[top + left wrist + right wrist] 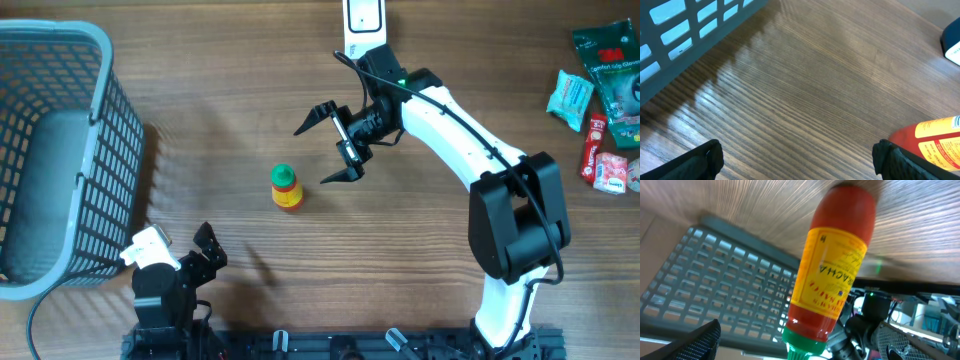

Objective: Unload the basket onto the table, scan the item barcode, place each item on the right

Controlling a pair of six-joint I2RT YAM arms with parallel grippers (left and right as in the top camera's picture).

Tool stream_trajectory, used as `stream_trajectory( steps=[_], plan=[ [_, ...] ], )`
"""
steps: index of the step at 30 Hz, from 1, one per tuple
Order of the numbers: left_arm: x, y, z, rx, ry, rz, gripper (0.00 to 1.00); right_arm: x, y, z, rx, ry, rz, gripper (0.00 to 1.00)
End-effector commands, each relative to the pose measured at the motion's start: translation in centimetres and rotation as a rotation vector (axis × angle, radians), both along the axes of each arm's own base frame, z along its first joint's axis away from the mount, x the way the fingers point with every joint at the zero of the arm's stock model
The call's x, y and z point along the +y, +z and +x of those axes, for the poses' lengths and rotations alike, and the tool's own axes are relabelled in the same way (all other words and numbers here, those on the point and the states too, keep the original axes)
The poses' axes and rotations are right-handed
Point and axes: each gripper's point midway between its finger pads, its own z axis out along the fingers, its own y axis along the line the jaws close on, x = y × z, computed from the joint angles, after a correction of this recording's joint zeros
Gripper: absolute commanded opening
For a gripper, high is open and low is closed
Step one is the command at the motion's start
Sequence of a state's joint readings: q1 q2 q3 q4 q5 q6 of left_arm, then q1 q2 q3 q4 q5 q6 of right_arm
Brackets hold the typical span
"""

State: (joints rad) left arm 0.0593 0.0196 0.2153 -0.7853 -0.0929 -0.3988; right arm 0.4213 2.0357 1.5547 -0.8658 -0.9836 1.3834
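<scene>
Both claws stand wide open, gripping nothing. The left gripper [210, 248] is low near the lattice-walled plastic basket [100, 140], and the right gripper [310, 156] is just beside the sauce bottle [286, 187]. I see a cylindrical red bottle with a glossy yellow label and a green cap, upright on the wood-grain table [200, 60].

A dark wood-grain table [210, 90] fills the view, evenly lit, with soft shadows. A grey-blue slatted basket [115, 170] stands at its left, packets [605, 60] at the right edge.
</scene>
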Motion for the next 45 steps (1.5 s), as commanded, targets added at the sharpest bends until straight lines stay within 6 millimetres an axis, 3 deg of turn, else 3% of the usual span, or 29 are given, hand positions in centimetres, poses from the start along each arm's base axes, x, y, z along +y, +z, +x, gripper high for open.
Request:
stream_trajectory(
  steps=[1, 9, 20, 25, 28, 30, 31, 39, 45],
  plan=[
    [0.2, -0.1, 0.0, -0.002, 0.008, 0.007, 1.00, 1.4, 1.2, -1.5, 0.054, 0.044, 0.076, 1.00],
    [0.2, -0.1, 0.0, -0.002, 0.008, 0.007, 1.00, 4.1, -0.5, -4.5, 0.014, 0.129, -0.028, 1.00],
    [0.2, -0.1, 0.0, -0.002, 0.008, 0.007, 1.00, 4.4, -2.9, -4.8, -0.064, 0.144, -0.164, 0.99],
    [0.2, -0.1, 0.0, -0.002, 0.008, 0.007, 1.00, 5.4, -3.8, -4.7, -0.111, 0.169, -0.157, 0.84],
    [0.2, -0.1, 0.0, -0.002, 0.008, 0.007, 1.00, 5.8, -4.3, -4.2, -0.236, 0.224, -0.167, 0.75],
    [0.2, -0.1, 0.0, -0.002, 0.008, 0.007, 1.00, 6.0, -4.3, -3.9, -0.356, 0.305, -0.132, 0.61],
    [0.2, -0.1, 0.0, -0.002, 0.008, 0.007, 1.00, 6.0, -4.3, -3.7, -0.434, 0.365, -0.115, 0.48],
    [0.2, -0.1, 0.0, -0.002, 0.008, 0.007, 1.00, 1.4, -6.0, -5.1, -0.636, 0.720, -0.226, 0.45],
    [0.2, -0.1, 0.0, -0.002, 0.008, 0.007, 1.00, -3.9, -1.8, -5.0, -0.821, 1.050, -0.373, 0.46]
  ],
)
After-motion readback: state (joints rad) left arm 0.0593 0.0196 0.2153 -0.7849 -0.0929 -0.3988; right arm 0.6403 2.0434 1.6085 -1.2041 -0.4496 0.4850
